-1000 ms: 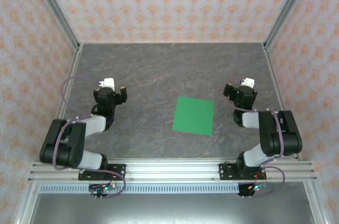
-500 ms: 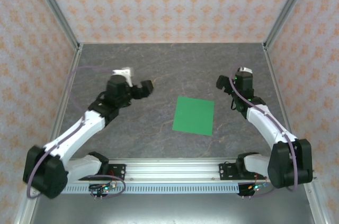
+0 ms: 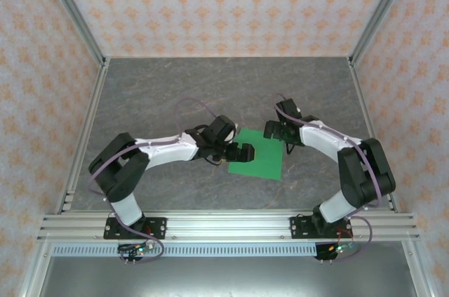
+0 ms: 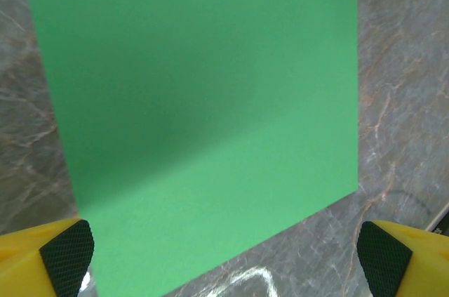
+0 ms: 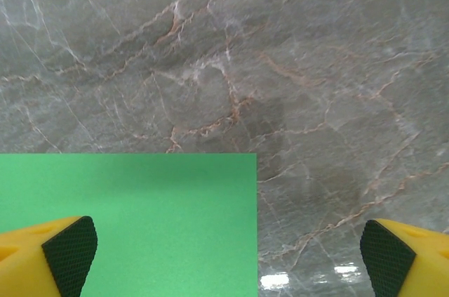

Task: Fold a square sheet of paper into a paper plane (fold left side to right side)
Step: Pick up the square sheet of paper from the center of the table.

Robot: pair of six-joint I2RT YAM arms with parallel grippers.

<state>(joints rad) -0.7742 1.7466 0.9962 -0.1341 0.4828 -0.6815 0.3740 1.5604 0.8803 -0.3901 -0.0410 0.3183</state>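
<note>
Over the flat, uncreased square sheet of paper (image 3: 258, 156), left gripper (image 3: 243, 153) and right gripper (image 3: 273, 130) hang empty with jaws apart, every fold still to do.

You're in a lab robot cell: aluminium rail (image 3: 224, 225), patterned wall panels (image 3: 224, 5) boxing in a marble-look tabletop (image 3: 175, 86).

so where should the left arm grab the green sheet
Probably the left edge, from the left: the sheet lies flat on the table, so only an edge can be lifted, and the open left gripper hovers right there.
</note>
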